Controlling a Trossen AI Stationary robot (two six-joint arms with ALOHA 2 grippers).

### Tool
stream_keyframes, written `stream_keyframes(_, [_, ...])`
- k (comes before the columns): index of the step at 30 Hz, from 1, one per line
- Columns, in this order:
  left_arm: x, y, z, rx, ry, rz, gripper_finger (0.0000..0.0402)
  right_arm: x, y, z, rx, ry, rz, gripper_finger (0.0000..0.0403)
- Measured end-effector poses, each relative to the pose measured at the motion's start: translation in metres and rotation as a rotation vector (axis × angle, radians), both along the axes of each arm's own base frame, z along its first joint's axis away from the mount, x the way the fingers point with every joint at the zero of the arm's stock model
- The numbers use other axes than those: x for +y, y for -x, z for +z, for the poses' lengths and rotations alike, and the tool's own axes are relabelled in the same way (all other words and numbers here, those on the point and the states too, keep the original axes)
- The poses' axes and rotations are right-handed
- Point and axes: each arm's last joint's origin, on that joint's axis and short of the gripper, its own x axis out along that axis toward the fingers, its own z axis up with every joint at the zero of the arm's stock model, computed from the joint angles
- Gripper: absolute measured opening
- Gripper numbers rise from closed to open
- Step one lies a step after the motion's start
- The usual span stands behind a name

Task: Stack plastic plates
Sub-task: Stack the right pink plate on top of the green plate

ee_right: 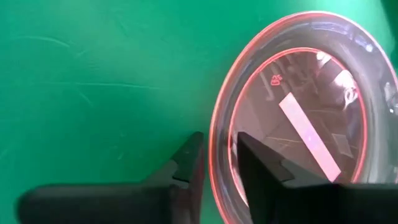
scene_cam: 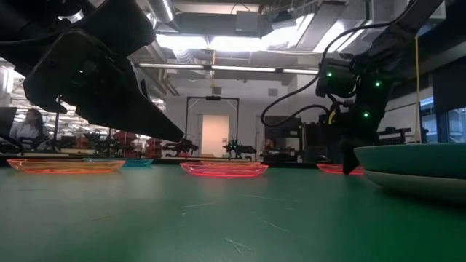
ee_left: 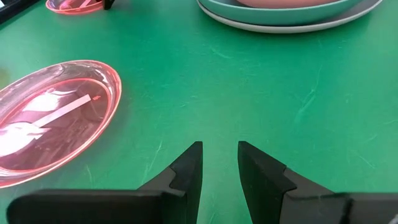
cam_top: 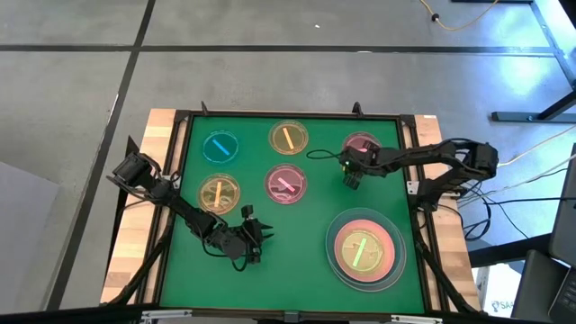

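Note:
My right gripper (cam_top: 349, 178) stands at the near rim of a small pink plate (cam_top: 361, 146) at the far right of the green mat and is closing on that rim. My left gripper (cam_top: 259, 236) hovers low over bare mat near the front, open by a narrow gap (ee_left: 220, 155) and empty. A stack (cam_top: 364, 249) at the near right has a grey-white, a teal and a pink large plate with a small green plate on top. A blue (cam_top: 220, 146), two yellow (cam_top: 288, 138) (cam_top: 219, 193) and another pink small plate (cam_top: 285, 184) lie flat on the mat. My right gripper has the small pink plate's near rim (ee_right: 216, 146) between its two fingers, one finger (ee_right: 193, 162) outside the rim and one (ee_right: 252, 162) over the plate's inside. The fingers come from above, pointing down. In the low view the plate (scene_cam: 333, 169) still lies about level on the mat.
The mat is framed by a dark raised border (cam_top: 288, 115) on a wooden table. Bare mat lies between my left gripper and the stack (ee_left: 286, 15). The middle pink plate (ee_left: 50, 118) lies close beside my left gripper. A person sits in the room behind (scene_cam: 29, 124).

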Motion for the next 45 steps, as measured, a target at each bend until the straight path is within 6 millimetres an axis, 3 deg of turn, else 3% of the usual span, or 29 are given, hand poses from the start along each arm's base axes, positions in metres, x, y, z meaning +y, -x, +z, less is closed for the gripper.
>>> stream_keyframes(7, [0.0,0.0,0.0,0.0,0.0,0.0,0.0095,0.0,-0.002,0.0,-0.007,0.001,0.035,0.0007])
stream_keyframes(19, [0.0,0.0,0.0,-0.001,-0.002,0.003,0.0095,0.008,0.002,0.012,-0.017,-0.002,0.089,0.0004])
stream_keyframes(31, [0.0,0.0,0.0,-0.002,-0.002,0.004,0.0095,0.055,0.012,0.051,-0.188,-0.062,0.194,0.0001])
stream_keyframes(45, [0.0,0.0,0.0,-0.002,-0.001,0.004,0.0095,0.115,0.014,0.104,-0.226,-0.16,0.322,0.0001])
